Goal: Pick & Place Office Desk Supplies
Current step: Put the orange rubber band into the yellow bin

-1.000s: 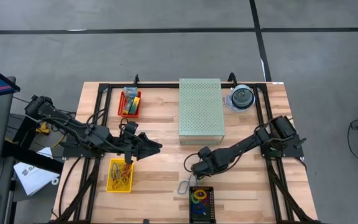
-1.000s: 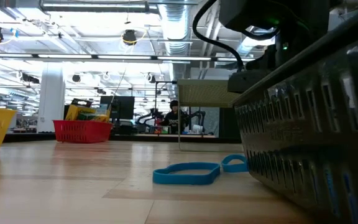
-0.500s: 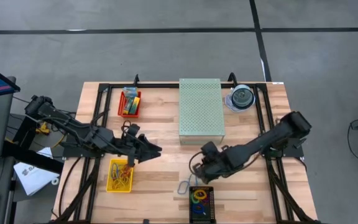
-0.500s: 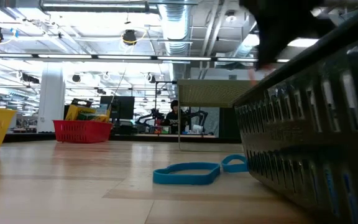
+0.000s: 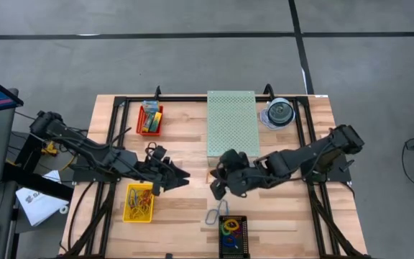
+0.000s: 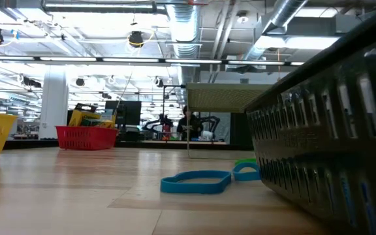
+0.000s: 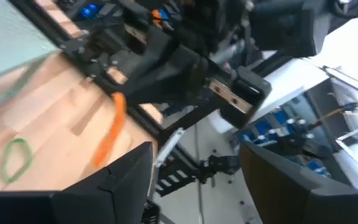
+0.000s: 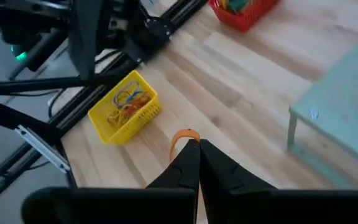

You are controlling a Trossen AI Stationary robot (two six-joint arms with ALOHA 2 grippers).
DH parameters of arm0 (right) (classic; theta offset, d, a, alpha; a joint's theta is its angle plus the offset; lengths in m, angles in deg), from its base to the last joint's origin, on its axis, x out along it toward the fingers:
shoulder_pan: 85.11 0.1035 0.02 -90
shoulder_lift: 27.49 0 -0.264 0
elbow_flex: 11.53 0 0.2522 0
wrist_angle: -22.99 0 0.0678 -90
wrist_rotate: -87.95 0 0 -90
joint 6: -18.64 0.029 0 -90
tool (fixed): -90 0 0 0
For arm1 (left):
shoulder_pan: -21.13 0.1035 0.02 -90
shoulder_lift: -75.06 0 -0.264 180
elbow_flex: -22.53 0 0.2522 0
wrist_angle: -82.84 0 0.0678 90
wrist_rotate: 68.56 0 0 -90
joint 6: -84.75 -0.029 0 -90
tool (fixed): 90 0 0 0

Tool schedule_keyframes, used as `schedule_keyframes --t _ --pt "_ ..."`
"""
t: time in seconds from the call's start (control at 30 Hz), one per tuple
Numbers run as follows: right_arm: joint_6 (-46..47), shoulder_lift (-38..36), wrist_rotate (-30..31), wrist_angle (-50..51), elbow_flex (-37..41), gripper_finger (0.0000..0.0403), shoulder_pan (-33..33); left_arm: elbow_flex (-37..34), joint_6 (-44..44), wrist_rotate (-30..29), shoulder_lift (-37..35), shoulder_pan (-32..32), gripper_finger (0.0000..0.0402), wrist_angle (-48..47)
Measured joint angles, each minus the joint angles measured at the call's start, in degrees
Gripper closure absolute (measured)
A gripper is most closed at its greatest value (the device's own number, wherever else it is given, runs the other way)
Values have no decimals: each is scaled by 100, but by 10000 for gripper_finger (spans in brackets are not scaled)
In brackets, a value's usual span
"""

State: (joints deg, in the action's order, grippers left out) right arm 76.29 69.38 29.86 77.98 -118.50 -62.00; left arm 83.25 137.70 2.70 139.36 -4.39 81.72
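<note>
Above mid-surface, an orange rubber band (image 8: 180, 138) is clamped in the right pincer (image 8: 194, 155) for carrying; left pincer (image 7: 191, 168) is held apart.

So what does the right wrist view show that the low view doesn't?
Only the right wrist view: the right gripper shut on an orange rubber band, and the bands inside the yellow basket. Only the low view: a blue rubber band lying on the table near the black bin. Both: the yellow basket, the red basket and the pale green perforated box.
</note>
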Motion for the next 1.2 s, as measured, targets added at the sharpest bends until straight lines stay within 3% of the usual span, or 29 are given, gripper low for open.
schedule_keyframes --t 0.2,0.53,1.2 --pt "-625 -1 -146 -498 -232 403 -193 0 171 72 315 38 155 255" --pt "-711 -18 -229 -759 -262 403 -276 -2 177 70 833 238 168 728" --pt "-757 -18 -355 -760 -262 403 -199 -2 97 249 904 638 186 811"
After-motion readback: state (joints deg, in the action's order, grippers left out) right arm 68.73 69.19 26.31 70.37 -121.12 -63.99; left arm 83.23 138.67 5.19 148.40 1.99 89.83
